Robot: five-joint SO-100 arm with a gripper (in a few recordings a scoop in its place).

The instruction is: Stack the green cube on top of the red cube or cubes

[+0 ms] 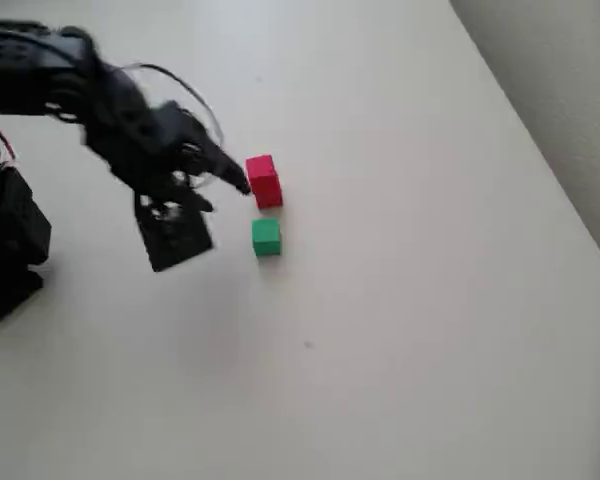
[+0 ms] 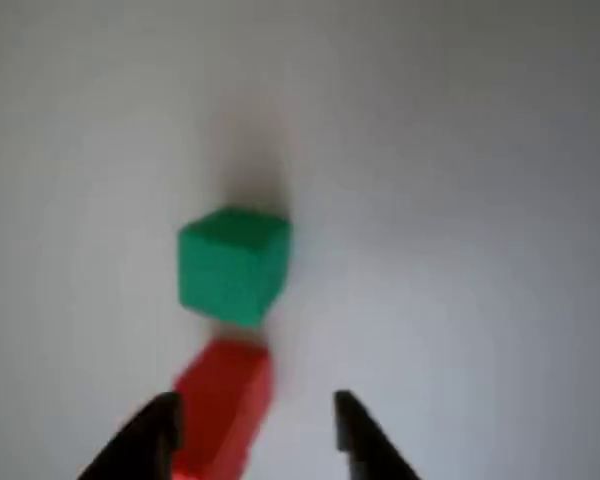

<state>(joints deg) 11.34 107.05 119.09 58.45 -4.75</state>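
The green cube, apparently light, rigid and matte, sits just beyond the red cube near the open, empty gripper, inviting a side-face pinch.

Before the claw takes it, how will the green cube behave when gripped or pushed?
The green cube looks stiff, with flat faces, so it should probably slide, not roll. Its matte surface suggests little slipping. It is small beside the open claw, so likely light and easily knocked. The red stack stands close beside it; a push might tip that.
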